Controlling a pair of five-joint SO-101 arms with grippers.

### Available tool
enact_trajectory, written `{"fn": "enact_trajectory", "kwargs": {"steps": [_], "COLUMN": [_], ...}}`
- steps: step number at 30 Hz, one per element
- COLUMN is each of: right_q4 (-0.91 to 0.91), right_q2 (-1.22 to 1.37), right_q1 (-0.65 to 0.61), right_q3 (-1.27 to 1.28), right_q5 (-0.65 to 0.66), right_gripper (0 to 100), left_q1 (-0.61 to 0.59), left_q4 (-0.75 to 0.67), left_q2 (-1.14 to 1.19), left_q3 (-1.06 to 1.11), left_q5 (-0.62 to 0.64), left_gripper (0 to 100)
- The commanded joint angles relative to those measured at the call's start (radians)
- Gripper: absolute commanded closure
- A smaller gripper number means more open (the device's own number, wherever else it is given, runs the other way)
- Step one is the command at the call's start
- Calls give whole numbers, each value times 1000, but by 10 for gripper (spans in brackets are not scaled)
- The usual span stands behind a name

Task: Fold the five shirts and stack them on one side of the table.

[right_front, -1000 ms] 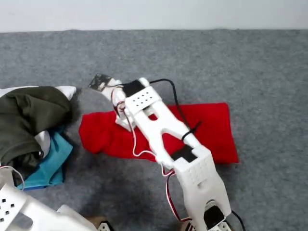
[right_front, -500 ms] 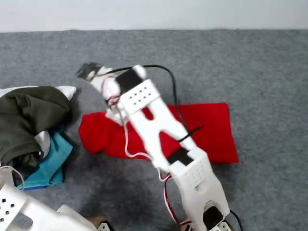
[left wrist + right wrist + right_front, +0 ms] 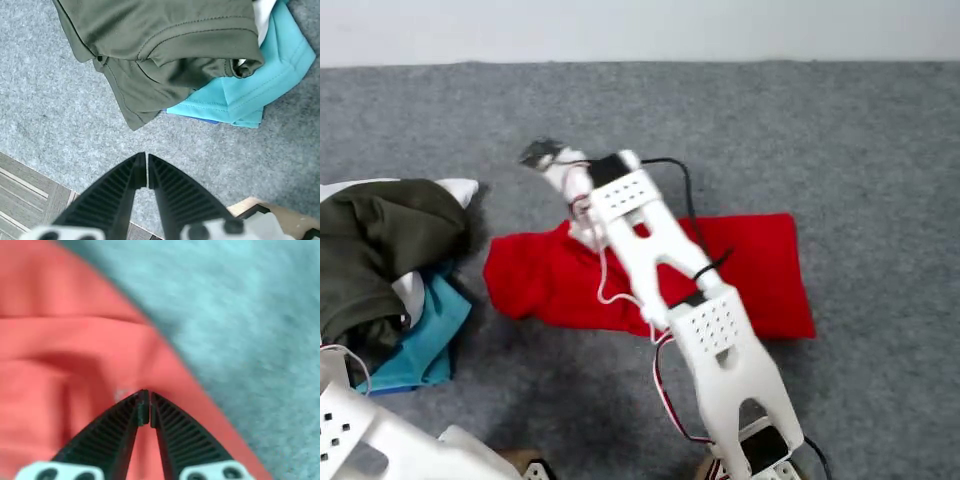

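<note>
where right fingers (image 3: pixel 122 427) meet, red shirt (image 3: pixel 60 340) lies beneath.

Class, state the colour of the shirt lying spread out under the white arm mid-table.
The shirt is plain red; the high view shows it best.

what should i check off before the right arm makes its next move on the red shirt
1. Right hand shut, tips on the red shirt near its edge: ok
2. Cloth actually pinched between its jaws: cannot tell
3. Red shirt folded small enough to stack: not ok, it lies as a long band
4. Left hand shut and apart from the olive shirt: ok
5. Pile tidy: not ok, the olive shirt is crumpled over the teal shirt
6. Bare table beside the red shirt: ok
</note>
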Motion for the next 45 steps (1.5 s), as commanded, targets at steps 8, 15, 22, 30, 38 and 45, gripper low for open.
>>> {"fn": "enact_trajectory", "kwargs": {"steps": [8,15,22,30,38,45], "right_q4": [331,328,214,-67,314,332], "right_q2": [-111,-168,-58,45,47,-61], "right_q1": [-148,-294,-384,-328,-300,-197], "right_q3": [-327,-193,-157,-204,-532,-364], "right_q5": [-12,-78,-74,-78,-80,-155], "right_gripper": [990,990,990,990,990,990], "left_q1": [3,3,3,3,121,368], "left_q4": [-28,-54,-54,-54,-54,-69], "left_q2": [-18,-18,-18,-18,-17,-8], "left_q3": [42,41,41,47,41,59], "left_q5": [2,2,2,2,3,9], "left_gripper": [986,986,986,986,986,985]}}
